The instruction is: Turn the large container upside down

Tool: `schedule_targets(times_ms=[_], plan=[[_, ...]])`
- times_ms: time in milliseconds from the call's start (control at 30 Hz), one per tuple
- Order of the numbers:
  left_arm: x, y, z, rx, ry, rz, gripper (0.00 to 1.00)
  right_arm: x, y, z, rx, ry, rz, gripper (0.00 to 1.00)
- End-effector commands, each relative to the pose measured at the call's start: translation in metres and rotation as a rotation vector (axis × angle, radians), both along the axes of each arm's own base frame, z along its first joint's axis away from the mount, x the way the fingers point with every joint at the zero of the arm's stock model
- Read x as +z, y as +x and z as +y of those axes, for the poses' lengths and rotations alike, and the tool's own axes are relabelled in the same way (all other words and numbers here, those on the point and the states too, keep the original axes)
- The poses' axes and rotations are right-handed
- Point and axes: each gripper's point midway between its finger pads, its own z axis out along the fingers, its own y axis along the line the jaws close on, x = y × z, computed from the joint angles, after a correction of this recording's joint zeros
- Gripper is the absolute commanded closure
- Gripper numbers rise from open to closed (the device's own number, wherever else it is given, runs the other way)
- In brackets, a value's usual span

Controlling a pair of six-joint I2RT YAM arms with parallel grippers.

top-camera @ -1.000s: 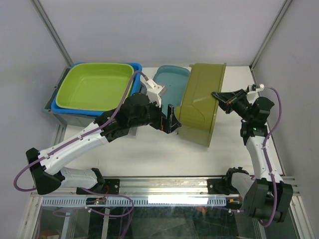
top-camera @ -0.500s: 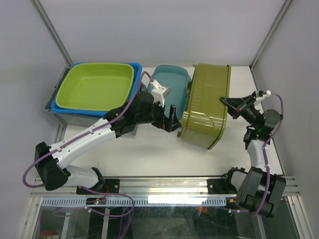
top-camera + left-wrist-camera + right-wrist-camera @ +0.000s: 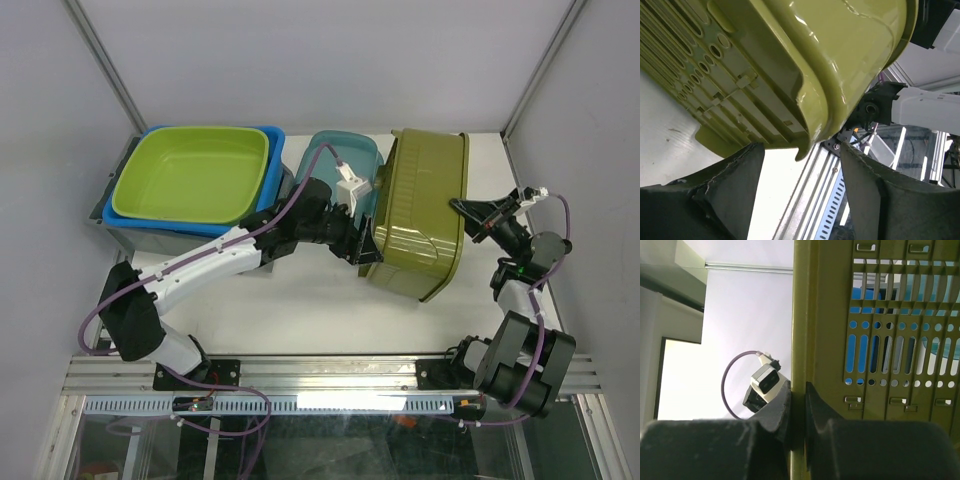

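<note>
Olive large container [image 3: 420, 215] was tilted up just right of the teal tub [image 3: 335, 158]. Right claw [image 3: 463, 210] pinched its far-from-tub rim, left claw [image 3: 366, 243] spread wide at the tub-side edge.

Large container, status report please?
Right gripper clamped on container rim. Left gripper open, straddling its lip. Container tilted, not yet flat. Teal tub close beside.

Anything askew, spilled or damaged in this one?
Only the olive container: it is tilted steeply, slotted base showing, with the right tool pinched on its rim and the left tool open at the opposite rim. Expected mid-flip; no spill or damage shows.
</note>
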Motion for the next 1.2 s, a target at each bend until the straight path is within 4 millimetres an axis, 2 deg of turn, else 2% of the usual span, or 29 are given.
schedule_targets(times_ms=[0,100,200,267,367,400,467,500,533,567,633,667,733,900,1167], plan=[[0.04,-0.003,-0.017,-0.071,-0.133,-0.046,0.4,0.0,-0.011,0.005,0.034,-0.06,-0.071,1.0],[0.044,-0.002,-0.022,-0.071,-0.156,-0.041,0.56,-0.003,-0.011,0.005,0.035,-0.065,-0.062,1.0],[0.047,0.001,-0.027,-0.069,-0.17,-0.039,0.84,-0.008,-0.01,0.005,0.034,-0.075,-0.045,1.0],[0.049,0.002,-0.03,-0.073,-0.174,-0.038,0.99,-0.012,-0.009,0.004,0.026,-0.087,-0.033,1.0],[0.049,0.004,-0.033,-0.073,-0.176,-0.033,1.0,-0.018,-0.007,0.003,0.019,-0.106,-0.007,0.99],[0.05,0.004,-0.034,-0.073,-0.177,-0.033,1.0,-0.02,-0.006,0.001,0.014,-0.096,0.022,0.95],[0.053,0.006,-0.037,-0.068,-0.18,-0.039,1.0,-0.021,-0.005,-0.002,0.01,-0.036,0.136,0.95],[0.054,0.006,-0.038,-0.065,-0.182,-0.044,1.0,-0.027,-0.001,-0.005,-0.027,-0.121,0.106,0.69],[0.056,0.007,-0.04,-0.06,-0.184,-0.051,1.0,-0.025,-0.002,-0.006,-0.022,-0.064,0.217,0.69],[0.057,0.009,-0.043,-0.054,-0.185,-0.055,1.0,-0.037,0.007,-0.018,-0.109,-0.277,0.147,0.51],[0.058,0.01,-0.049,-0.055,-0.185,-0.061,1.0,-0.053,0.011,-0.042,-0.231,-0.509,0.242,0.33],[0.058,0.01,-0.053,-0.061,-0.183,-0.065,1.0,-0.057,0.011,-0.054,-0.281,-0.591,0.289,0.3],[0.058,0.01,-0.061,-0.08,-0.176,-0.067,1.0,-0.063,0.008,-0.073,-0.352,-0.699,0.374,0.28],[0.064,0.01,-0.079,-0.105,-0.175,-0.084,1.0,-0.081,0.001,-0.084,-0.392,-0.763,0.447,0.28],[0.082,0.015,-0.091,-0.117,-0.197,-0.122,1.0,-0.095,-0.019,-0.125,-0.583,-0.944,0.581,0.27]])
